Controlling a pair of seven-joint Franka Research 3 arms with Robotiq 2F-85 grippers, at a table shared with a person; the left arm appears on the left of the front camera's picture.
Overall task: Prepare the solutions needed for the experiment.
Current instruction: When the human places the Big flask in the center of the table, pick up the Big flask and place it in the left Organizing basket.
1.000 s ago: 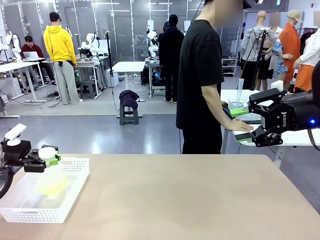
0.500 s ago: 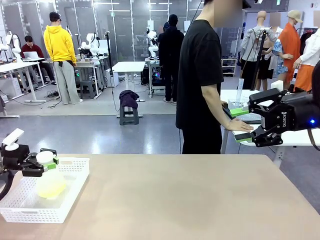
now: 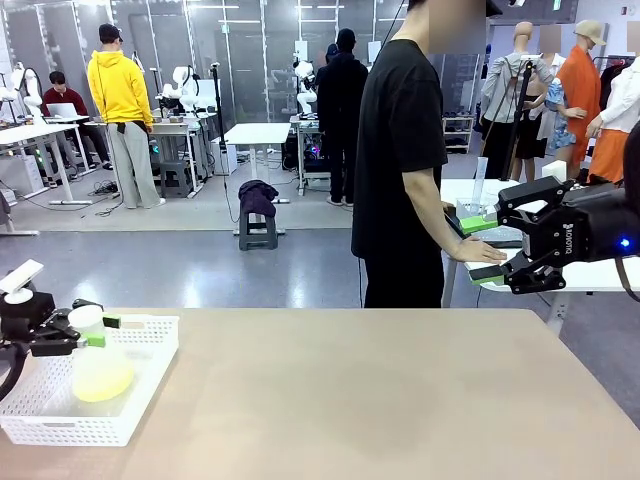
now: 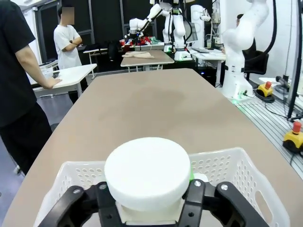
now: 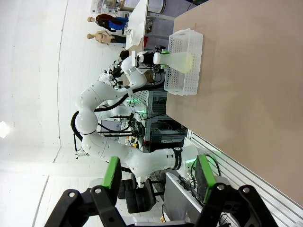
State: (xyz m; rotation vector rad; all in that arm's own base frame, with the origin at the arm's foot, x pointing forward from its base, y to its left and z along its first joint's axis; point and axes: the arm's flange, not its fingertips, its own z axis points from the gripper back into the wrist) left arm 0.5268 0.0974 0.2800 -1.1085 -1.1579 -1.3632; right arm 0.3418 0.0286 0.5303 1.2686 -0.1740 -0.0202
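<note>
Flask point(image 3: 97, 362) standing upright in the white basket point(image 3: 140, 400) at the table's point(image 3: 380, 400) left end, a small pool of pale yellow liquid point(image 3: 103, 383) in its rounded bottom, white cap on its narrow neck. Left gripper point(image 3: 92, 331) level with that neck, fingers point(image 3: 122, 322) spread apart on either side of it, green pads just beside the neck with a little gap showing in the front view. From the left wrist, white cap point(image 4: 147, 171) sitting between the two black fingers point(image 4: 204, 198), basket rim point(image 4: 227, 158) curving behind; whether pads touch the neck cannot be told there. Right gripper point(image 3: 487, 250) held high off the table's far right edge, well apart from the flask, fingers wide with nothing between them. From the right wrist, green-padded fingers point(image 5: 112, 172) parted, basket point(image 5: 182, 61) and flask point(image 5: 182, 60) far off across the bare table point(image 5: 246, 94). Person in black point(image 3: 403, 160) beyond the far edge, one hand point(image 3: 482, 252) resting on a white side table.
</note>
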